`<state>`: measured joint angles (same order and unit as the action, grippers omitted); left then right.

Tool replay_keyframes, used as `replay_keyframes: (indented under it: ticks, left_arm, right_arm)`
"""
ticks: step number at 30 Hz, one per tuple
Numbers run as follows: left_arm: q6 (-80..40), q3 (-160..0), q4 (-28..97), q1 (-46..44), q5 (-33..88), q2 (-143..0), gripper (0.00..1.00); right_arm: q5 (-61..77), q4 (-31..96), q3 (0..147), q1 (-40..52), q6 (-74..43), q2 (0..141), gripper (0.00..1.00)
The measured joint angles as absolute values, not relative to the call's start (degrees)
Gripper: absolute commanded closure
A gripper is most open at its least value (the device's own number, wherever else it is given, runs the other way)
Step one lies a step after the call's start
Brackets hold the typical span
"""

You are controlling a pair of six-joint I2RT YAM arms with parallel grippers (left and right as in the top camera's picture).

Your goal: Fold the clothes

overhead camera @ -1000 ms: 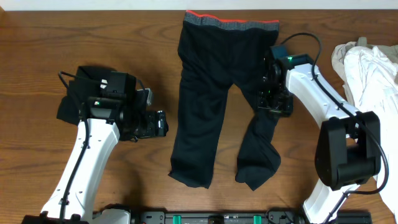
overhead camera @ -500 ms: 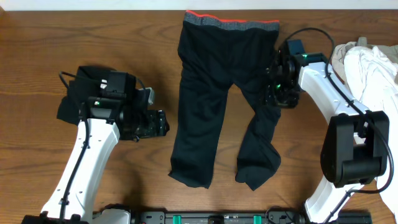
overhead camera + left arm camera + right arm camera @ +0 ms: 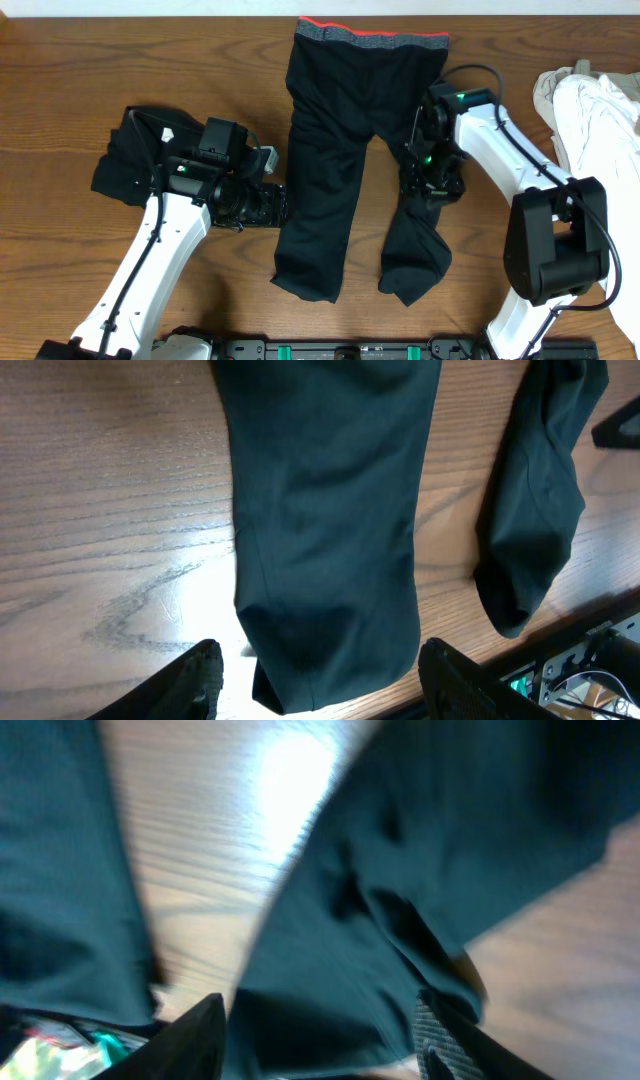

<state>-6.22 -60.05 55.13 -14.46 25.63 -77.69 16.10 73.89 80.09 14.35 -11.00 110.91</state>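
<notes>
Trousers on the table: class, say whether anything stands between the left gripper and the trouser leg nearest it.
Nothing visible does. The left gripper, jaws open, is right at the outer edge of the nearer leg of the trousers, with only bare table beside it. The small black garment lies on the arm's other side.

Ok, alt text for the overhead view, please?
Black trousers lie flat on the wooden table, grey waistband at the far edge, legs toward the robot. The left claw sits beside one leg; the right claw is over the other.
</notes>
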Motion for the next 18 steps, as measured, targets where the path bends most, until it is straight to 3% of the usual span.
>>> replay_keyframes:
  ticks: [3, 7, 13, 16, 18]
  left_arm:
    - [-6.22, -60.05, 55.20, -14.46, 25.63, -77.69, 0.35]
    - [-6.22, -60.05, 55.11, -14.46, 25.63, -77.69, 0.35]
    - [-6.22, -60.05, 54.85, -14.46, 25.63, -77.69, 0.34]
    - [-6.20, -60.05, 54.81, -14.46, 25.58, -77.69, 0.34]
    - [-6.22, -60.05, 54.81, -14.46, 25.52, -77.69, 0.34]
  right_arm:
    - [11.97, 75.79, 78.54, 14.68, -13.41, 110.91, 0.24]
    - [8.49, 76.01, 75.26, 14.63, -13.91, 110.91, 0.27]
    - [11.75, 70.83, 67.77, 14.81, -11.03, 111.04, 0.51]
    - [14.55, 71.44, 66.81, 15.81, -8.84, 111.07, 0.81]
    - [15.90, 72.16, 66.78, 16.62, -7.97, 111.07, 0.93]
